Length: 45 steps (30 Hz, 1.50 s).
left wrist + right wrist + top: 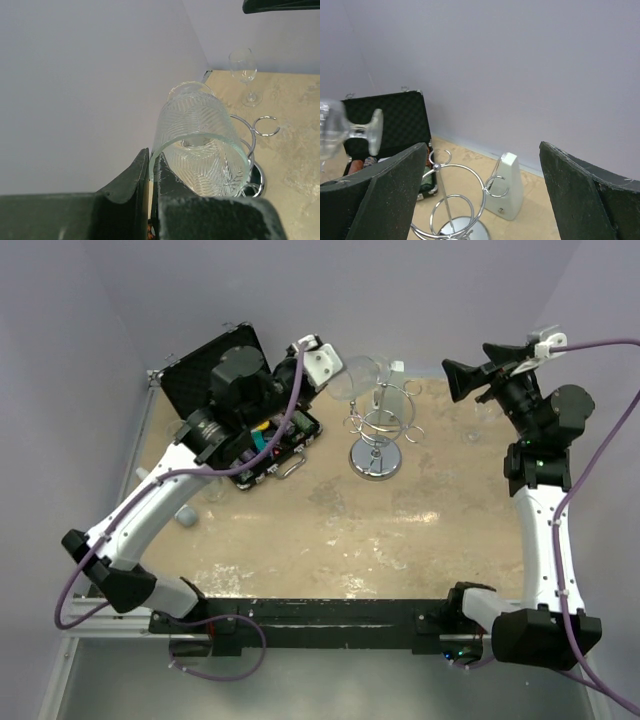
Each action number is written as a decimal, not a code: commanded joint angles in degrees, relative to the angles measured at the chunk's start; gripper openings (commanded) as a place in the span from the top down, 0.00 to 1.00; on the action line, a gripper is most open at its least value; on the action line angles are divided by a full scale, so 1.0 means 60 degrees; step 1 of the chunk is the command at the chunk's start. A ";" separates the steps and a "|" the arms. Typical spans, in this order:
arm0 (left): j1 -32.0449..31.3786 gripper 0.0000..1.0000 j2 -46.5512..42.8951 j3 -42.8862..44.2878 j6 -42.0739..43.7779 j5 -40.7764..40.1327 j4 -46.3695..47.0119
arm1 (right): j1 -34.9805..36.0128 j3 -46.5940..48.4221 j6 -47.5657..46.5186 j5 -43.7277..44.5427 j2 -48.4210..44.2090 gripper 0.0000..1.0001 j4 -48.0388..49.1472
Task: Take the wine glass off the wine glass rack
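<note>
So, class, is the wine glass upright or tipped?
Tipped: the wine glass lies sideways, stem horizontal, rim pinched by the left end effector.

Two robot arms: left arm (150, 508), right arm (542, 530). Two wine glasses: a patterned glass (200, 145) held by the left arm and a plain glass (243, 67) standing at the far right. One chrome wine glass rack (376, 460). One open black case (188, 378). One white wedge-shaped box (507, 187). One small grey object (186, 516), near left.

wine glass (360, 378): clr, ribbed, horiz, aloft beside loops | rack (376, 456): chrome wire, upright, rnd mirror base
</note>
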 commanded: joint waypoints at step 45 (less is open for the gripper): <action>-0.1678 1.00 0.0943 0.0377 0.2455 0.1582 -0.7837 | 0.3052 0.0724 -0.2933 0.2413 -0.1511 0.01 -0.2465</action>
